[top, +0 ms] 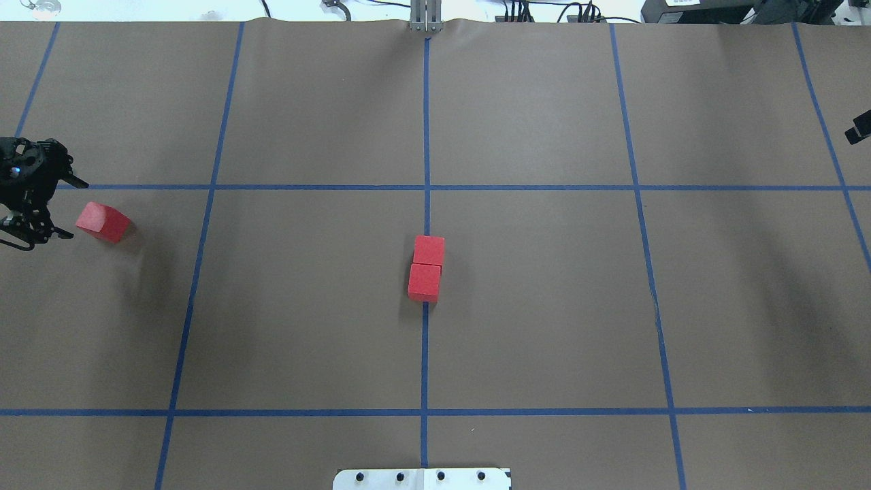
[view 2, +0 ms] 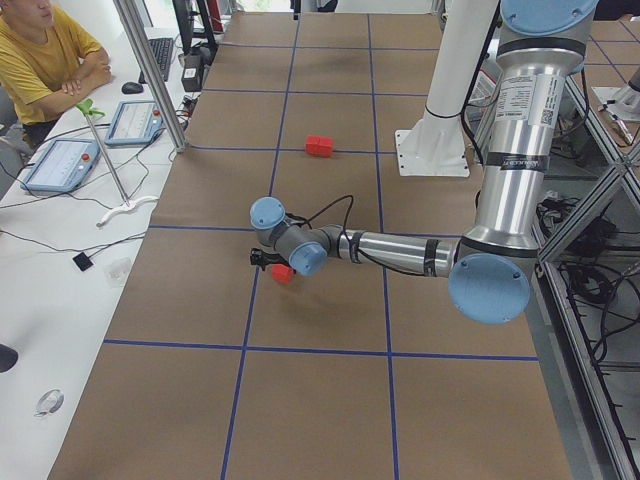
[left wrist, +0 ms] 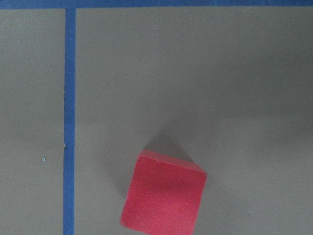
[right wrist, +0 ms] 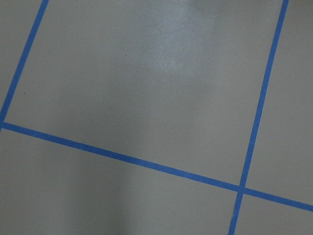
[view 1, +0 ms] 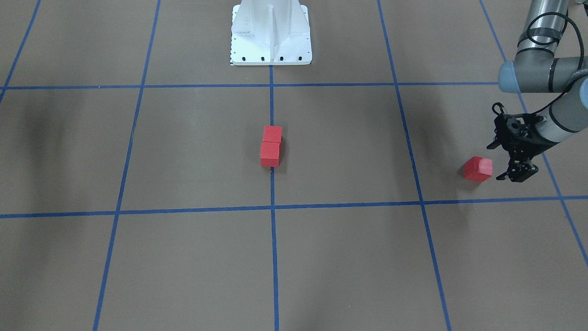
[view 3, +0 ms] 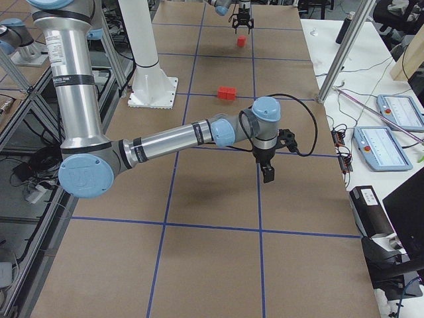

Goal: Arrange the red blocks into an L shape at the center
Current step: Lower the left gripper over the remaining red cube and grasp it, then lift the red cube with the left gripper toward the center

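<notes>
Row of two red blocks (top: 426,268) sat touching at the center (top: 490,299), its long axis along the blue tape line (top: 424,354), pointing toward the robot base (top: 422,478). The third red block (top: 102,222) lay well apart on the robot's left, skewed to the grid. The left gripper (view 1: 519,174), partly cut off overhead, hung just beside it, wrist bent downward, fingers spread and holding nothing. The right gripper (view 3: 267,173) pointed down from an outstretched arm; it was open and holding nothing.

The brown tabletop (top: 544,306), gridded with blue tape (top: 531,187), carries two touching red blocks (top: 425,280) on its middle line; a third block (top: 102,222) lies well apart.
</notes>
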You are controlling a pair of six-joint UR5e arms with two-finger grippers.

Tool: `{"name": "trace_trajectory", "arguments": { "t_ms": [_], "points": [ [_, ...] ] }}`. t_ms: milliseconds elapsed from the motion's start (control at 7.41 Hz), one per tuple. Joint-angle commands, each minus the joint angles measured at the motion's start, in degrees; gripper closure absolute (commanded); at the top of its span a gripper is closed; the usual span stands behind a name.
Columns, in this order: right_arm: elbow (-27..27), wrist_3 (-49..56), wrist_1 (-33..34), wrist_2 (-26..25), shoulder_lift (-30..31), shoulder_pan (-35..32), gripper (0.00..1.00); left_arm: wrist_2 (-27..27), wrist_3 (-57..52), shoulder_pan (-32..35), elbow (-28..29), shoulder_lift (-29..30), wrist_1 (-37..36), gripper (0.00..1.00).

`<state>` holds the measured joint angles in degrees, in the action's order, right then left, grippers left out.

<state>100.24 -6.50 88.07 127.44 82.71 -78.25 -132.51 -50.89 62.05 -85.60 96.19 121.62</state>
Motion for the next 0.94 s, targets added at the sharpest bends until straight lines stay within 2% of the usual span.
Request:
{"name": "trace_trajectory", "arguments": {
  "t_ms": [0, 405, 810],
  "points": [
    [-0.31, 0.00, 0.00, 0.00, -0.09, 0.03, 0.00, 0.24, 1.22, -0.35, 0.52, 0.05, 1.68, 0.01],
    [-0.40, 0.00, 0.00, 0.00, -0.09, 0.03, 0.00, 0.41, 5.09, -2.55, 4.20, 0.31, 8.79, 0.00],
    [-0.40, 0.00, 0.00, 0.00, -0.09, 0.03, 0.00, 0.41, 5.45, -3.60, 4.22, 0.84, 8.98, 0.03]
  ]
}}
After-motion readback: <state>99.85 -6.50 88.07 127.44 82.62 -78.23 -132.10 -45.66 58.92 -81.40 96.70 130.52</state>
